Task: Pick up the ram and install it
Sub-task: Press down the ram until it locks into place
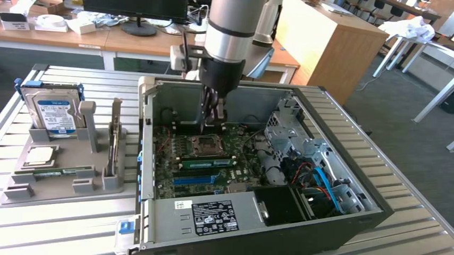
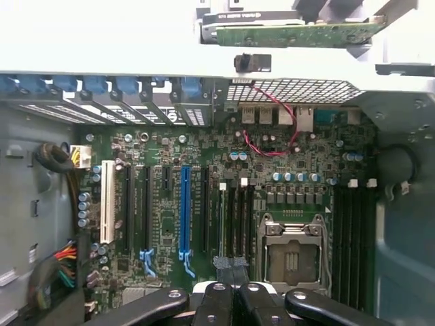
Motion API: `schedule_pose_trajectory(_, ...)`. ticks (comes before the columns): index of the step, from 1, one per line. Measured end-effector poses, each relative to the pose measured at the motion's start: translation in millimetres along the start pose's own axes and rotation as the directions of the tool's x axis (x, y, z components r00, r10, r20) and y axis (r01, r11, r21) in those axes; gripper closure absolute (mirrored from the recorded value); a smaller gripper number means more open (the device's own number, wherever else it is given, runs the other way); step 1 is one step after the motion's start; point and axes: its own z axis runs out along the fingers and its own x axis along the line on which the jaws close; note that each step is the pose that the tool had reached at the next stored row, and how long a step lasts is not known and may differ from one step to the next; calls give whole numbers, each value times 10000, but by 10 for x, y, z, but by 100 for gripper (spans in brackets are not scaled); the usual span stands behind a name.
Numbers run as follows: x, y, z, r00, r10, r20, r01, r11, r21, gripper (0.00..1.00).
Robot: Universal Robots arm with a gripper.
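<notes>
The open computer case (image 1: 312, 175) lies on the slatted worktop (image 1: 64, 223) with its motherboard (image 2: 224, 204) facing up; inside it are the empty processor socket (image 2: 291, 251), rows of black memory slots and a blue expansion slot (image 2: 183, 210). Beside the case, toward the exterior view's left, a grey holder tray (image 1: 64, 154) carries a hard drive (image 1: 53, 109) standing upright, a square processor chip (image 1: 39, 155) and the ram (image 1: 57, 171), which stands on its long edge in its slotted holders, long axis running across the tray toward the case. The pincer (image 2: 232, 288) hangs inside the case above the socket, fingers pressed together and holding nothing.
</notes>
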Motion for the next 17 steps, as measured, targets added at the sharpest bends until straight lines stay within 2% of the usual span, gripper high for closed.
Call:
schedule_pose_trajectory(7, -1, 2, -102, 10000, 0, 0, 0, 10000, 0, 90)
schedule_pose_trajectory(17, 1, -19, -104, 10000, -1, -2, 1, 10000, -1, 90)
